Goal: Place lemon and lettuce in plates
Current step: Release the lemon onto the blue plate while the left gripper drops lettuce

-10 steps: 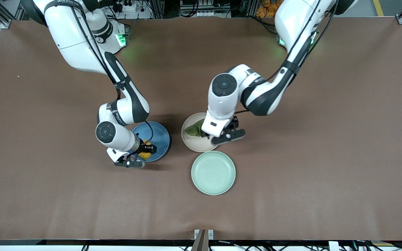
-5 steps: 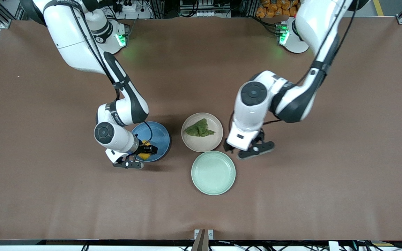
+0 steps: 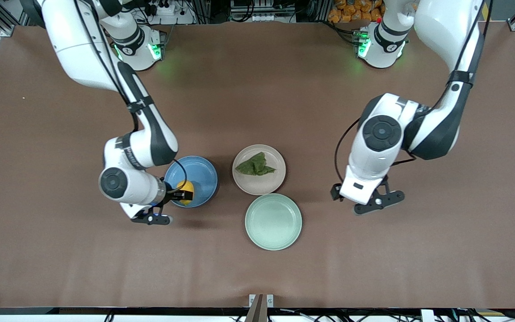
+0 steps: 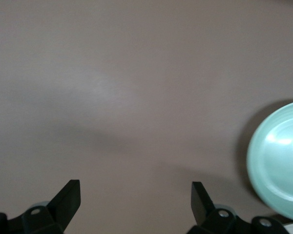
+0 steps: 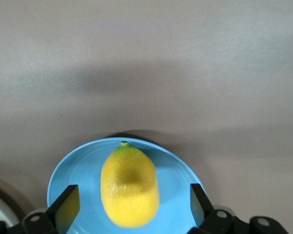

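The yellow lemon (image 3: 186, 187) (image 5: 129, 185) lies on the blue plate (image 3: 201, 172) (image 5: 75, 170), close to its rim. My right gripper (image 3: 181, 193) (image 5: 133, 207) is open, low over that rim. One finger stands on each side of the lemon, and a gap shows on both sides. The dark green lettuce (image 3: 255, 166) rests on the beige plate (image 3: 251, 184), with no gripper near it. My left gripper (image 3: 367, 201) (image 4: 136, 200) hangs open and empty over bare table, toward the left arm's end.
A pale mint-green plate (image 3: 273, 221) (image 4: 278, 161) with nothing on it sits just nearer the front camera than the beige plate. Brown tabletop spreads all round the three plates.
My left arm has swung away from the beige plate toward its own end, uncovering the lettuce lying there. My right gripper has opened off the lemon and drawn back a little.
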